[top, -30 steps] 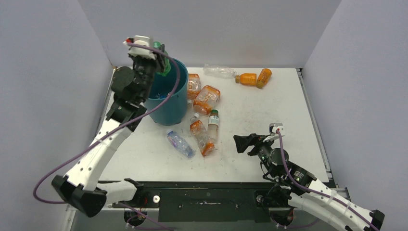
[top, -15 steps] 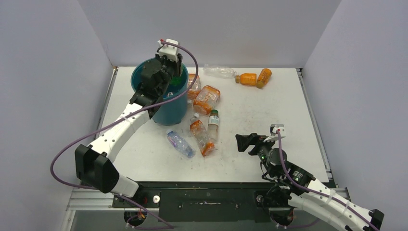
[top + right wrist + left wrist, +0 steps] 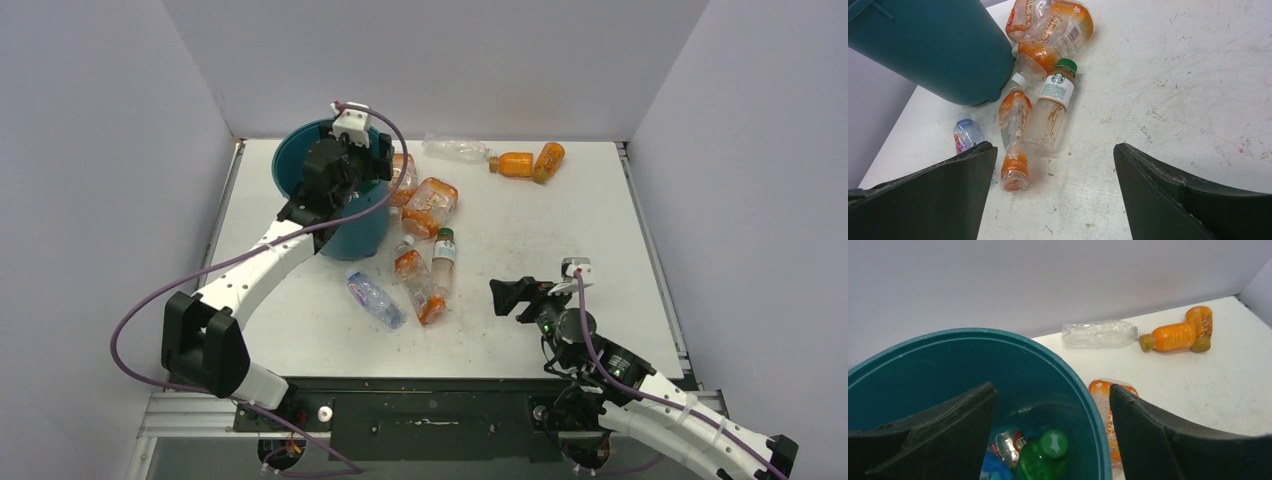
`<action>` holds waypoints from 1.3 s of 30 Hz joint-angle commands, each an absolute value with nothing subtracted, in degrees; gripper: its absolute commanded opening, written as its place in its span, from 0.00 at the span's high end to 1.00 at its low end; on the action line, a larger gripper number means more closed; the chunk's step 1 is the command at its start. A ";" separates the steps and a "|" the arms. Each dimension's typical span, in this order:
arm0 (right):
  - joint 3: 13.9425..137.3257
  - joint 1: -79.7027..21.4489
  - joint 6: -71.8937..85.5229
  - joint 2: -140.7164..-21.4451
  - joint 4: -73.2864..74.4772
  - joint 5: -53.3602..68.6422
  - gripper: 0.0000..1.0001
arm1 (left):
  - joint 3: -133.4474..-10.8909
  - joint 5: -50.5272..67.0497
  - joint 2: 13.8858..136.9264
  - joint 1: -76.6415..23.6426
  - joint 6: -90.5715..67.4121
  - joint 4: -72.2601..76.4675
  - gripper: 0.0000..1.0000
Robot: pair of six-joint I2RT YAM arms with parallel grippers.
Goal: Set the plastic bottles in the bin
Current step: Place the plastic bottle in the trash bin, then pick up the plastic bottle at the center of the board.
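While the left gripper (image 3: 1053, 386) is hovering over the bin (image 3: 352, 238) at 10 o'clock on the surface (image 3: 560, 230), its fingers are standing spread with nothing between them. The green bottle (image 3: 1045, 454) is lying inside. To finish this release well, the arm should be rising straight up before swinging away, so the fingers are not clipping the rim and tipping the bin. The right gripper (image 3: 510, 298) is hovering at 5 o'clock, fingers released and empty, facing the green-capped bottle (image 3: 1050, 112) and the orange-labelled bottle (image 3: 1014, 142) beside it. 2 orange bottles (image 3: 530, 162) and a clear bottle (image 3: 455, 150) are lying around 12 to 1 o'clock. The bin's depths are showing only partly — how many bottles it is holding I cannot tell.
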State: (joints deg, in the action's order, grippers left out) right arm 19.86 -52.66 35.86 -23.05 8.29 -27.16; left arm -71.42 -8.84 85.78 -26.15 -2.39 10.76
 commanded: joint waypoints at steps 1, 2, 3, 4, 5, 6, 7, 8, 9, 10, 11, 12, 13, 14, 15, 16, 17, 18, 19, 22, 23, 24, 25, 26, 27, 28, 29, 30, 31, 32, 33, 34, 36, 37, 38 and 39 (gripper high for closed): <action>21.29 -53.02 36.05 -22.67 8.72 -26.77 0.10 | -72.32 -10.69 78.07 -25.93 -4.23 15.49 0.13; 21.54 -53.08 35.97 -22.66 8.86 -26.73 0.10 | -72.52 -11.15 76.86 -25.93 -4.26 15.17 0.08; 21.80 -53.04 35.88 -22.70 9.07 -26.69 0.10 | -72.66 -11.53 75.59 -25.93 -4.46 14.78 0.05; 22.05 -53.08 35.68 -22.82 9.19 -26.59 0.10 | -72.69 -11.53 74.00 -26.07 -4.81 14.45 0.03; 22.30 -53.07 35.29 -23.03 9.22 -26.42 0.10 | -72.47 -11.26 72.40 -26.35 -5.14 14.04 0.02; 22.65 -53.04 34.73 -23.36 9.28 -26.03 0.10 | -72.04 -10.94 70.42 -26.86 -5.32 13.41 0.03; 23.11 -53.04 34.11 -24.09 9.38 -25.40 0.10 | -71.42 -10.50 68.26 -27.53 -5.31 12.53 0.04; 23.63 -53.04 33.29 -25.03 9.66 -24.69 0.10 | -70.58 -10.20 66.17 -28.43 -5.16 11.20 0.04; 24.31 -53.02 32.69 -26.43 10.13 -23.84 0.10 | -69.59 -9.89 63.65 -29.72 -5.06 9.48 0.04; 25.12 -53.06 31.77 -28.99 10.29 -22.65 0.10 | -68.51 -9.25 61.20 -30.72 -5.02 7.58 0.04; 25.79 -53.06 30.91 -31.63 10.36 -20.55 0.10 | -66.92 -8.13 58.77 -31.61 -5.05 5.52 0.04; 26.46 -53.02 30.07 -34.52 10.46 -18.83 0.10 | -63.93 -6.19 56.22 -32.38 -5.60 4.38 0.04; 26.91 -53.08 29.32 -37.89 10.29 -16.95 0.10 | -61.46 -4.52 53.98 -33.04 -6.22 3.69 0.04; 27.36 -53.14 28.82 -41.42 9.94 -14.92 0.10 | -58.56 -2.43 51.70 -33.64 -6.70 3.48 0.04; 27.81 -53.23 28.49 -45.32 9.30 -13.20 0.10 | -55.76 -0.99 49.69 -34.33 -7.20 3.59 0.04; 28.24 -53.38 28.59 -48.69 8.46 -11.99 0.09 | -53.66 -0.13 47.50 -34.93 -7.73 3.32 0.04; 28.75 -53.68 28.92 -52.11 7.29 -11.13 0.08 | -51.84 1.46 46.02 -35.44 -8.01 2.69 0.04; 29.16 -54.31 29.09 -54.93 6.57 -10.54 0.08 | -50.68 2.58 44.71 -35.96 -8.27 2.04 0.04; 29.32 -55.07 29.25 -56.89 4.33 -10.02 0.08 | -49.87 2.78 43.67 -36.33 -8.78 1.21 0.04; 29.79 -57.29 30.30 -61.65 -1.69 -8.93 0.08 | -48.24 2.98 40.89 -36.56 -10.53 0.09 0.04; 30.10 -57.70 30.75 -63.24 -3.01 -8.66 0.08 | -47.24 2.84 40.08 -36.56 -10.73 0.09 0.04; 30.86 -57.90 31.29 -64.78 -3.83 -8.60 0.08 | -46.03 2.59 39.20 -36.63 -11.03 0.18 0.04; 31.65 -57.92 31.79 -66.37 -4.39 -8.57 0.08 | -44.56 2.50 38.42 -36.69 -11.52 0.87 0.04; 32.61 -58.00 32.26 -67.73 -4.73 -8.53 0.08 | -43.16 2.54 37.78 -36.84 -12.20 1.91 0.04; 33.09 -58.00 32.59 -69.10 -5.03 -8.69 0.08 | -41.61 2.82 37.18 -37.03 -12.84 3.27 0.04; 33.86 -57.93 33.04 -70.51 -5.55 -8.59 0.08 | -40.23 3.98 36.88 -37.27 -13.14 4.69 0.04; 34.25 -57.92 33.49 -71.42 -6.02 -8.53 0.08 | -39.94 4.60 36.69 -37.51 -12.99 5.66 0.04; 34.80 -57.80 33.72 -72.39 -6.21 -8.45 0.08 | -39.90 5.22 36.66 -37.79 -12.84 5.89 0.04; 35.29 -57.71 34.01 -73.44 -6.36 -8.36 0.08 | -39.91 5.11 36.61 -38.00 -12.77 5.82 0.04; 35.71 -57.59 34.28 -74.35 -6.60 -8.15 0.07 | -39.86 4.53 36.49 -38.28 -12.64 5.66 0.04; 36.07 -57.44 34.68 -75.49 -6.69 -8.11 0.07 | -39.75 3.74 36.29 -38.58 -12.27 5.56 0.04; 36.38 -57.17 35.20 -76.52 -6.63 -8.09 0.06 | -39.60 2.83 36.11 -38.89 -12.08 5.42 0.04; 36.92 -56.49 36.41 -78.94 -6.74 -7.61 0.00 | -39.47 1.26 35.65 -39.59 -11.24 5.04 0.04; 37.26 -56.12 36.89 -80.08 -6.84 -7.06 0.03 | -39.42 0.73 35.48 -39.91 -10.91 4.99 0.04; 37.46 -56.00 37.05 -81.12 -7.36 -6.31 0.07 | -39.34 0.48 35.36 -40.18 -10.57 4.91 0.04; 37.52 -55.92 37.20 -81.90 -8.01 -5.62 0.09 | -39.29 0.50 35.31 -40.44 -10.36 4.80 0.04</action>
State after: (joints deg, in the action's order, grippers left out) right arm 35.27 -56.88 34.83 -78.98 -4.27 -7.62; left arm -39.44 2.17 36.29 -39.40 -11.51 1.28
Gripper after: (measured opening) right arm 0.946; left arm 0.963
